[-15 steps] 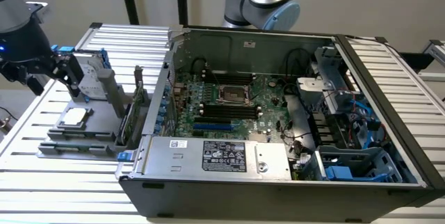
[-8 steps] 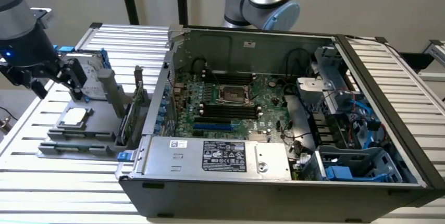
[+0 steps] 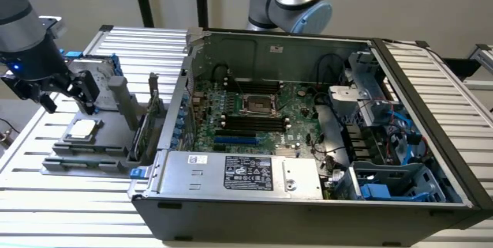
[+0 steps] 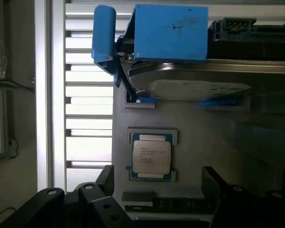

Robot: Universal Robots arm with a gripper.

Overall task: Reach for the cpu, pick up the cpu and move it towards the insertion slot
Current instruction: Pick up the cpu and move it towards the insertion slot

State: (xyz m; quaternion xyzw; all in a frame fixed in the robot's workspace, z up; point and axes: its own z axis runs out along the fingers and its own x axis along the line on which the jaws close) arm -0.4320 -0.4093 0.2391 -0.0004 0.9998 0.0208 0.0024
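Observation:
The cpu (image 3: 83, 130) lies flat, silvery top up, in a square recess of the grey parts holder (image 3: 104, 144) at the exterior view's left, outside the computer case. My gripper (image 3: 69, 105) hangs above and slightly behind it, open, with nothing between its black fingers (image 3: 86, 99). In the wrist view the cpu (image 4: 152, 156) sits just ahead of the spread gripper (image 4: 157, 178), not touched. The insertion slot (image 3: 258, 104), a silver-framed square socket with a dark centre, sits on the motherboard inside the open case.
A hard drive with blue rails (image 4: 180, 57) stands on the holder just beyond the cpu. Upright grey posts (image 3: 122, 95) and an expansion card (image 3: 142, 127) rise on the holder's side nearest the case wall (image 3: 181, 95). A second robot arm (image 3: 289, 0) stands behind the case.

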